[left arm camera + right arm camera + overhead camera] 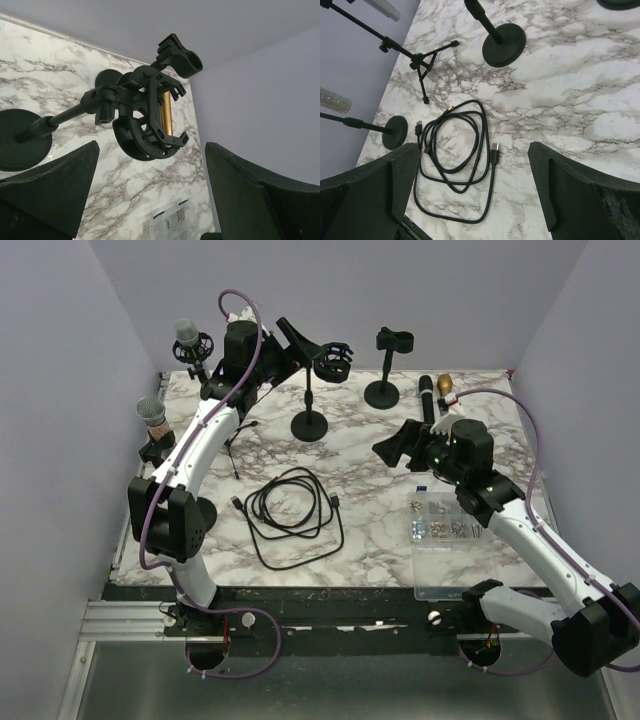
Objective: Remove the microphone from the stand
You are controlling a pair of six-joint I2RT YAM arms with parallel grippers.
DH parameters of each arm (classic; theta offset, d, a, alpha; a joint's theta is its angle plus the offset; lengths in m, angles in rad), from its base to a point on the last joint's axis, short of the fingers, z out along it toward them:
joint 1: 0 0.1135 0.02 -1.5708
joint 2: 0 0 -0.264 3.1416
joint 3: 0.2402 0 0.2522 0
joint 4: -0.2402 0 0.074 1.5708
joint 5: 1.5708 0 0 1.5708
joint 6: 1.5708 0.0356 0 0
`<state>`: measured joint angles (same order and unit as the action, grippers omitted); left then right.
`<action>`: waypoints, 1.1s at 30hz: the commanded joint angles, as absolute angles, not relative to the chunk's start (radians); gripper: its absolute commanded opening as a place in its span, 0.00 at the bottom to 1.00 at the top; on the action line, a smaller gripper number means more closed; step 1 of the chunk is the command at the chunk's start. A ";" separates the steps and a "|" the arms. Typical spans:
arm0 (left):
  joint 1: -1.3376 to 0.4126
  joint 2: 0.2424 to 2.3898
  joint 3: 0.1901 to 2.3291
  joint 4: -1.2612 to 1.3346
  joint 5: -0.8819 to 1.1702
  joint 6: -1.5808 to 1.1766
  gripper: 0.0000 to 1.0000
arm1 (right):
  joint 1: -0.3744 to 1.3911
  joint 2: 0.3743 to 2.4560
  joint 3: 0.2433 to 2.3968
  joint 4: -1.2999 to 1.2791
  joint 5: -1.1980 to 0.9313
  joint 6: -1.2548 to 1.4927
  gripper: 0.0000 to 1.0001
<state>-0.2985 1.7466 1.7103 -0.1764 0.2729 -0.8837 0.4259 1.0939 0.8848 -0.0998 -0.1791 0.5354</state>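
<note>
Two microphones sit on stands at the left: a grey-headed microphone [187,336] in a shock mount at the back left, and a silver glitter microphone [151,414] on a low stand by the left edge. Both show in the right wrist view, the grey one [382,7] and the glitter one [334,100]. My left gripper [295,340] is open and empty, raised at the back, facing an empty shock mount [149,125] on a round-base stand [310,424]. My right gripper [400,445] is open and empty above the table's middle right.
A gold and black microphone [437,390] lies on the table at the back right. A second stand [383,392] with an empty clip stands beside it. A coiled black cable [290,510] lies mid-table. A clear parts box [445,530] sits under the right arm.
</note>
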 commanded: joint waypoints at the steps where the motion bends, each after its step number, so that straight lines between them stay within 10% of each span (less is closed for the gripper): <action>1: -0.306 1.758 1.748 -0.162 0.122 -0.997 0.89 | 0.426 1.019 0.874 -0.175 -0.127 0.449 1.00; 19: -0.327 1.844 1.741 -0.094 0.008 -1.005 0.83 | 0.426 0.889 0.975 -0.373 0.016 0.339 1.00; 33: -0.337 1.893 1.733 -0.042 -0.052 -0.963 0.46 | 0.426 0.857 0.979 -0.397 -0.026 0.311 1.00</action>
<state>-0.3351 1.8812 1.7271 -0.0891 -0.0105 -0.9791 0.4259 0.8688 0.9512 -0.3687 -0.0132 0.3359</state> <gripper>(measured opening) 0.486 0.998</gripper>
